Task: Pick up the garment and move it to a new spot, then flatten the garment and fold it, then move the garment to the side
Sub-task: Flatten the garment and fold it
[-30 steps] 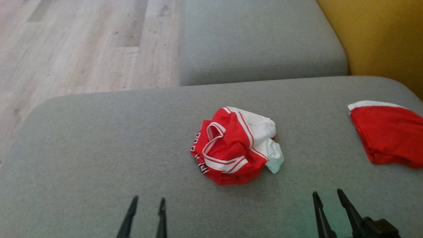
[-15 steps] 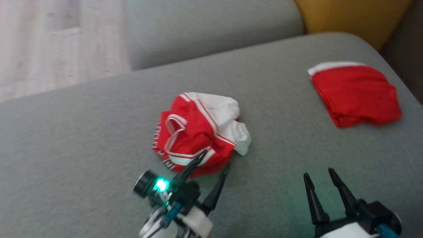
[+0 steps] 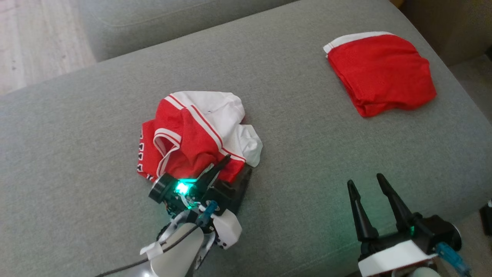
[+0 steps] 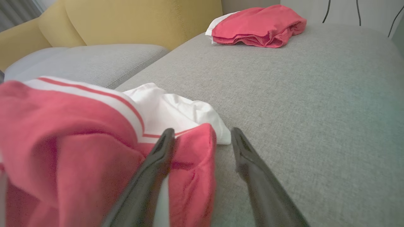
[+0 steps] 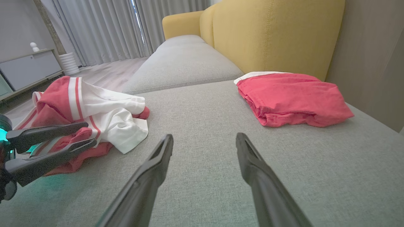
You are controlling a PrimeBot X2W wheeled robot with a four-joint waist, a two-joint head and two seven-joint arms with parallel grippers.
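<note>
The garment (image 3: pixel 192 130) is a crumpled red and white jersey lying on the grey sofa seat (image 3: pixel 307 161). In the left wrist view the garment (image 4: pixel 79 132) is close up. My left gripper (image 3: pixel 239 162) is open at its near right edge. One finger lies on the red cloth and the other stands over the seat, with a red fold between them (image 4: pixel 202 130). My right gripper (image 3: pixel 365 179) stands open over bare seat to the right, holding nothing. The right wrist view looks along that gripper (image 5: pixel 205 136) and has the garment (image 5: pixel 94 107) at the left.
A folded red garment (image 3: pixel 380 73) with a white band lies at the far right of the seat. A second grey cushion (image 3: pixel 173 19) sits beyond, with wood floor (image 3: pixel 30 38) at the far left. The yellow backrest (image 5: pixel 268 31) rises behind the seat.
The head camera has swung, shifting the whole picture. My left arm has reached forward until its open fingers are at the garment's near edge. The garment lies as it did.
</note>
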